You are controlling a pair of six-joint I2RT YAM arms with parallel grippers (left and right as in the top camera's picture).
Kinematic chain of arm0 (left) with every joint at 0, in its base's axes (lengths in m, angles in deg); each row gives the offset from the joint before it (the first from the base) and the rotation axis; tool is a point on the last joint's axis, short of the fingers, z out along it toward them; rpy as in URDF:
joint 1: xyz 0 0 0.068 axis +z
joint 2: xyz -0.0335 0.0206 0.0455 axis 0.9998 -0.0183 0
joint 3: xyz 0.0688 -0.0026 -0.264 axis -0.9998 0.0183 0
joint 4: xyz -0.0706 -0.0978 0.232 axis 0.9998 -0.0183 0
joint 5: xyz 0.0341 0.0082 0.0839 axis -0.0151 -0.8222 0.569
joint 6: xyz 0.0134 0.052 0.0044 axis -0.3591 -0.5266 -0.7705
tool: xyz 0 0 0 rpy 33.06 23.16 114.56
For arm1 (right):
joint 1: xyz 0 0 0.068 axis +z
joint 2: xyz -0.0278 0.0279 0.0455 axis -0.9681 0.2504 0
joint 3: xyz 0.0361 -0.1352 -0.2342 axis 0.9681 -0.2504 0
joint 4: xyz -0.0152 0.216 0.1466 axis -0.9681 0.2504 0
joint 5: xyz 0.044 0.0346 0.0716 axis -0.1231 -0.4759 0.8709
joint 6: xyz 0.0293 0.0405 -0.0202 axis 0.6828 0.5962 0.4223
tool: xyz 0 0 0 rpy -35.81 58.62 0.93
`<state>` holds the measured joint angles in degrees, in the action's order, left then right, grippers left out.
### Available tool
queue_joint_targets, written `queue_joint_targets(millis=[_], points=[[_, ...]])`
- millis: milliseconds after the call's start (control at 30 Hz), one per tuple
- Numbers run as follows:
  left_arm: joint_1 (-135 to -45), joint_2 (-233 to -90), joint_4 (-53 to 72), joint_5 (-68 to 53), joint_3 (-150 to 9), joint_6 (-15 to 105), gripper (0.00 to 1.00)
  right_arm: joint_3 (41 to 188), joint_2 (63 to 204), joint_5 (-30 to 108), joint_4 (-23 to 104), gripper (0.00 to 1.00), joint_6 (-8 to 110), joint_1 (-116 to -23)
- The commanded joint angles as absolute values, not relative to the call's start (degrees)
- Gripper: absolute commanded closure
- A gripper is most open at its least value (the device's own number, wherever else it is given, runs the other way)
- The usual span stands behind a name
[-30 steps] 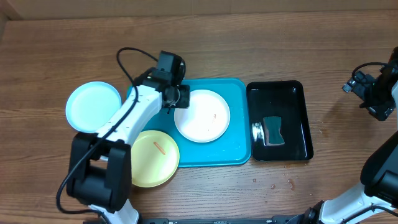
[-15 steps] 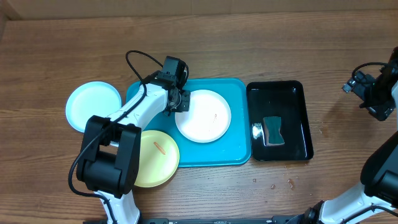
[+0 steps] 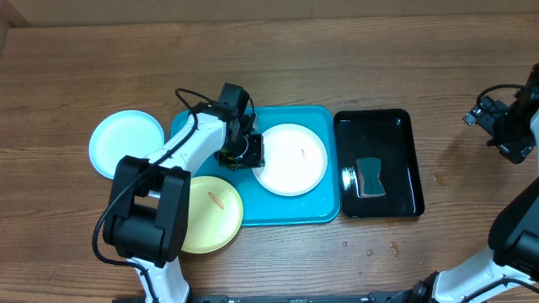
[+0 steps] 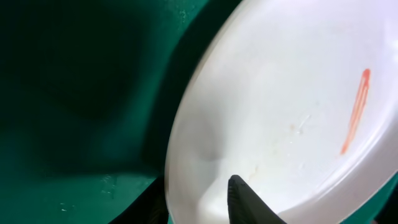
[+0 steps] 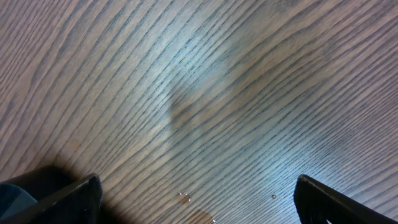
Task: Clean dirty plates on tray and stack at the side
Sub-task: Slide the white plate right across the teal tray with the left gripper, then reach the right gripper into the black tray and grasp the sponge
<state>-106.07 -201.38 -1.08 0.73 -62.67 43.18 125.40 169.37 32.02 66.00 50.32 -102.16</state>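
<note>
The left pincer (image 3: pixel 244 151) sits low over the tray (image 3: pixel 303 209), at the left rim of the white plate (image 3: pixel 295 160). In the wrist view its fingers (image 4: pixel 249 202) straddle that rim, but whether they pinch it or only bracket it I cannot tell. Since a second ago the white plate has slid from the tray's middle toward its right edge, and the left pincer has come further in from the tray's back-left corner with it. An orange smear (image 4: pixel 356 112) marks the plate. The mint-blue plate (image 3: pixel 126 143) lies on the table (image 3: pixel 337 50) just beside the tray's left edge, and the yellow-green plate (image 3: pixel 209 215) overlaps the tray's front-left corner, both where they were. The right pincer (image 5: pixel 196 199) stays spread wide over bare wood near the table's right edge, well apart from the black tray (image 3: pixel 379 126).
</note>
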Motion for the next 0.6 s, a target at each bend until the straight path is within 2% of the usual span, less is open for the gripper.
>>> queue_joint_targets(millis=[0, 67, 133, 300, 567], points=[[-105.24, -202.06, -1.08, -3.16, -62.67, 44.87, 0.71, 126.58, 167.74, 31.69, 65.78, 0.00, 50.41, -102.35], [-105.27, -202.06, -1.04, -3.16, -62.67, 44.87, 0.77, 126.58, 167.74, 31.69, 65.78, 0.00, 50.41, -102.35], [-105.29, -202.06, -1.00, -3.10, -62.83, 44.87, 0.77, 126.58, 167.74, 31.69, 65.78, 0.00, 50.41, -102.35], [-105.35, -201.71, -1.35, -2.77, -63.85, 45.11, 0.71, 126.58, 167.74, 31.69, 65.78, 0.00, 50.41, -102.35], [-105.88, -196.53, -5.30, 10.17, -64.36, 46.99, 0.65, 126.58, 167.74, 31.71, 65.78, 0.00, 50.41, -102.35]])
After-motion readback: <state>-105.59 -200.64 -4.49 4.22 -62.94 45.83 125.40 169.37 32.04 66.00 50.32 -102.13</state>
